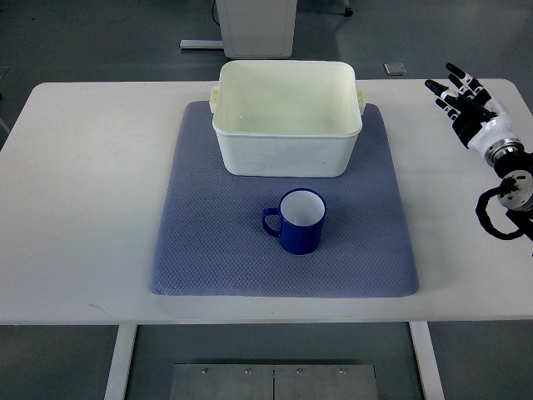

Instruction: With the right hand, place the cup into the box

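A lab: white table [83, 208] on grey floor [100, 33].

Only the right arm shows, at the picture's right edge. Its five-fingered right hand [463, 98] is mostly black, with slim jointed black fingers [455, 70] marked by pale patches at the knuckles and a white plate across the back. Behind the hand comes a smooth, rounded white wrist shell [487, 132], then a metallic grey ring [506, 153] with a darker band. Further back sits a pale joint housing [518, 191], and a black cable [491, 218] loops out beside it.
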